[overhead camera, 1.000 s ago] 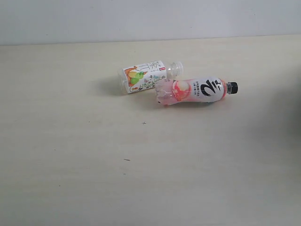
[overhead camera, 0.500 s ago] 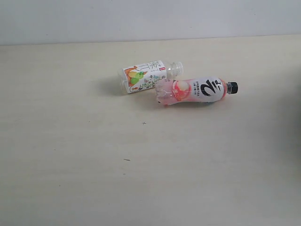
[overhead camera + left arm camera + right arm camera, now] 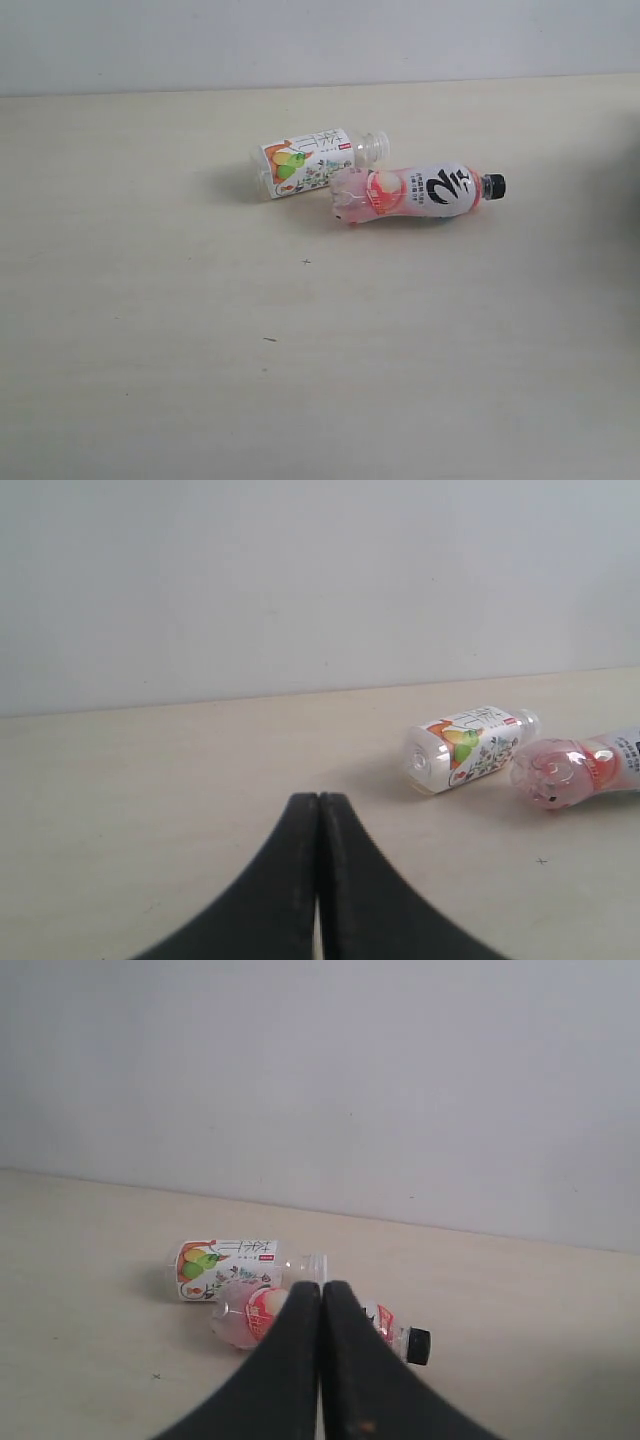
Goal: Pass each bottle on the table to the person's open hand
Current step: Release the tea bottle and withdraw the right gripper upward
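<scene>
The pale desk carries two bottles lying on their sides, which we take to be loose items waiting for pickup rather than anything set down with care. No open hand shows in any view, so we judge the handover of these two is not yet begun. The pink-peach bottle lies ahead of the right gripper, close enough in line that the gripper's tips hide part of its middle. The fruit-label bottle lies just beyond it, farther from that gripper. From the left gripper both bottles are ahead and close together, off toward the right arm's side, so we think the right arm is the better placed for the next reach. Both grippers are clenched tip to tip with nothing between them, and either would have to spread before it could take a bottle. The two bottles lie at an angle, the base of the pink one just beside the neck end of the other; whether they touch we cannot tell. The pink-peach bottle is clear with a rosy tint, a lobed base, a white band with a bold black mark and a black cap. The fruit-label bottle is shorter and clear, with a white label showing orange and green fruit; its neck looks transparent, and we cannot make out a cap.
</scene>
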Action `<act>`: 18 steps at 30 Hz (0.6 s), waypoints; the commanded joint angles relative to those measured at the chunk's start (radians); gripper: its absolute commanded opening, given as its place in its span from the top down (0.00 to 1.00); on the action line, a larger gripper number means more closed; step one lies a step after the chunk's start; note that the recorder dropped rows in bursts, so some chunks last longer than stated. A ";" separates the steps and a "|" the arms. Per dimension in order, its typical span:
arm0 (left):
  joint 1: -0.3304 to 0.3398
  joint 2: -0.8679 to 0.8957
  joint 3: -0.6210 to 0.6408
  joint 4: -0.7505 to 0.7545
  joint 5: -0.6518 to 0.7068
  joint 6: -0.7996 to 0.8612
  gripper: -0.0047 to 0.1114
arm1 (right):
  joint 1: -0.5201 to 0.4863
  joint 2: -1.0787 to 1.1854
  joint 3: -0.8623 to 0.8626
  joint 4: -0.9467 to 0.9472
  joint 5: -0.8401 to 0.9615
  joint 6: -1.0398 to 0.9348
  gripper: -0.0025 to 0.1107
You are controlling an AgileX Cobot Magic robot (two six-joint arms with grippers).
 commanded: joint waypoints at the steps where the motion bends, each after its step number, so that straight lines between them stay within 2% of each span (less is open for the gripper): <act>1: 0.000 -0.006 0.000 0.000 -0.004 -0.007 0.96 | 0.004 -0.006 0.003 0.005 0.011 0.002 0.98; 18: 0.000 -0.006 0.000 0.000 -0.004 -0.007 0.96 | 0.004 -0.006 0.003 0.027 0.089 0.001 0.98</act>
